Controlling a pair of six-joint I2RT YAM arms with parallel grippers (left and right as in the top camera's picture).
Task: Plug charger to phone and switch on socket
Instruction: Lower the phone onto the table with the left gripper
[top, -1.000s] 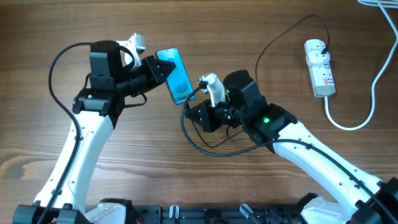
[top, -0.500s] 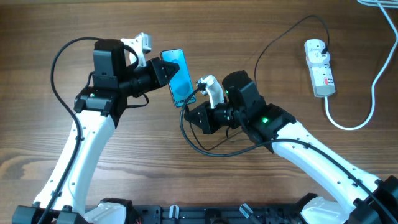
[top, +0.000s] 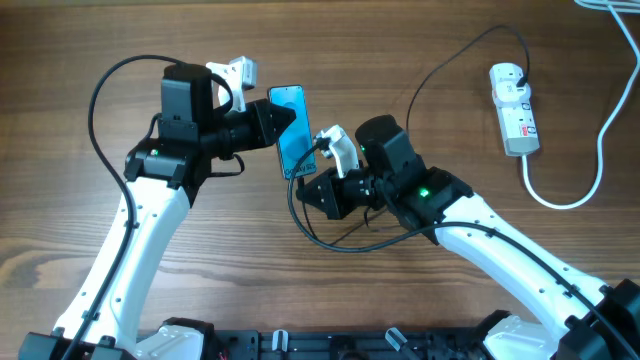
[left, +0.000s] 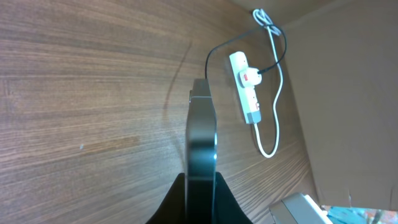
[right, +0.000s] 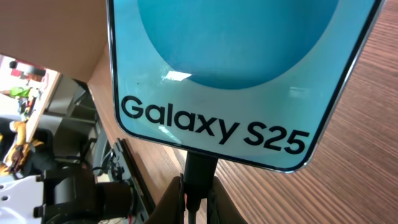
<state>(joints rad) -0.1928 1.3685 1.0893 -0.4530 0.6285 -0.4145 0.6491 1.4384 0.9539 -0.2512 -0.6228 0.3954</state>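
My left gripper (top: 272, 122) is shut on the phone (top: 292, 144) and holds it above the table, its turquoise screen facing the right arm. In the left wrist view the phone (left: 202, 140) shows edge-on between my fingers (left: 201, 198). My right gripper (top: 312, 188) is shut on the charger's black connector (right: 200, 167), which touches the phone's bottom edge (right: 249, 68) below the "Galaxy S25" text. The thin black cable (top: 330, 232) loops under the right arm and runs to the white socket (top: 514, 110) at the back right, where its plug sits. The socket also shows in the left wrist view (left: 245, 87).
The socket's thick white cord (top: 590, 150) curves off towards the right edge of the wooden table (top: 420, 310). Part of a cardboard wall (left: 354, 81) stands beyond the table in the left wrist view.
My left arm has moved right, carrying the phone closer to the right gripper and turning it more upright. The right gripper has stayed almost still with the connector.
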